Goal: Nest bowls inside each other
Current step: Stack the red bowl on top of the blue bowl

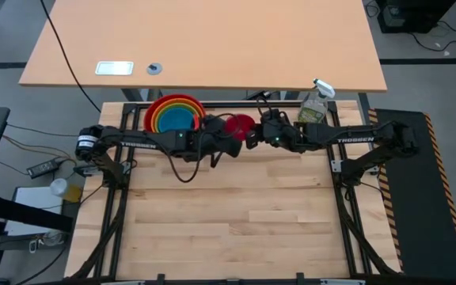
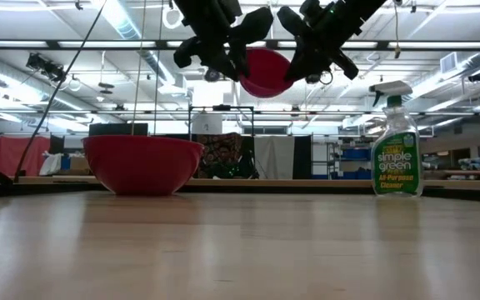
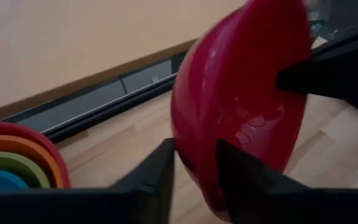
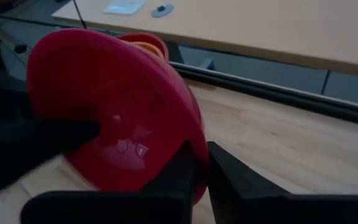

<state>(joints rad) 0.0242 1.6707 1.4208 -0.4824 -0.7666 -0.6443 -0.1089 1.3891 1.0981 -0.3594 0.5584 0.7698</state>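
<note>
The magenta-pink bowl (image 1: 241, 125) (image 2: 265, 73) hangs in the air between my two grippers, high above the table's far middle. My left gripper (image 1: 229, 136) (image 3: 194, 165) is closing on its left rim. My right gripper (image 1: 256, 136) (image 4: 201, 165) is shut on the opposite rim. Left of them, at the far edge, the red bowl (image 1: 174, 115) (image 2: 142, 162) stands on its base. Nested inside it are the orange bowl (image 3: 23, 149), the lime green one and the blue one (image 1: 174, 119). My left gripper has the pink bowl's rim (image 3: 191, 146) between its two fingers, coming from the table's left and slanting down. The bowl is lifted clear of the table. My right gripper pinches the rim on the opposite side (image 4: 194, 155) between its two fingers, coming from the table's right and slanting down. The bowl's hollow inside faces this wrist camera.
A clear spray bottle (image 1: 315, 103) (image 2: 396, 146) with greenish liquid stands at the far right of the table, close behind my right arm. A large desk (image 1: 204, 39) lies beyond the far edge. The near half of the table top (image 1: 228, 222) is bare wood.
</note>
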